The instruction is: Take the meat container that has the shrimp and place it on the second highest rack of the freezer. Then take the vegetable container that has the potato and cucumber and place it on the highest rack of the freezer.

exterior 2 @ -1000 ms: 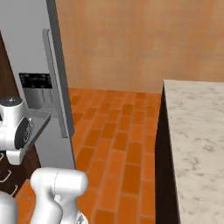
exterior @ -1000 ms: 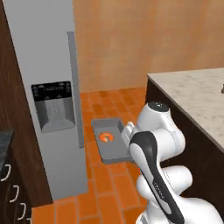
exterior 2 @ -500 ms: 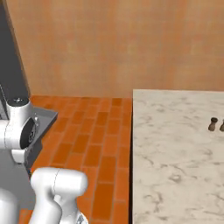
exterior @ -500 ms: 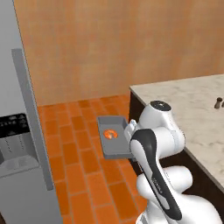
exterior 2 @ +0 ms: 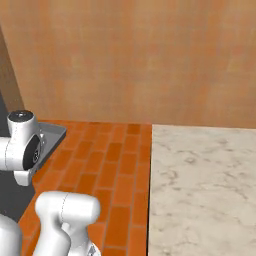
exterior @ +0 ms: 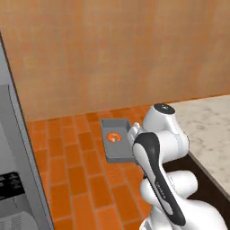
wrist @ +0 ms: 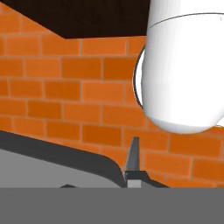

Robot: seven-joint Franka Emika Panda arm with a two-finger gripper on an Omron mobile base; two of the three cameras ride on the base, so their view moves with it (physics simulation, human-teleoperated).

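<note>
The meat container [exterior: 116, 144], a shallow grey tray, hangs level in the air over the brick floor [exterior: 81, 179], just in front of the arm's upper joint, with the shrimp [exterior: 114, 137] lying near the middle of its flat bottom. Keeping the tray flat is probably what stops the small orange curl from sliding to a wall or tipping out during the carry. In the hand view a dark fingertip [wrist: 133, 158] rises right at the tray's rounded rim [wrist: 65, 157], so the gripper seems to be pinching the near edge of the tray, though the second finger is hidden and the grip cannot be confirmed outright. The freezer [exterior: 18, 179] stands at the left edge of the left base view, its grey door face with the dark dispenser panel [exterior: 10, 185] turned toward the camera; no open interior or rack is visible from here, so the second highest rack has yet to be reached. To the right runs the marble counter [exterior 2: 205, 185], its dark side close beside the arm, which limits swinging room on that side. An orange-brown wall [exterior 2: 130, 55] closes the far end.
</note>
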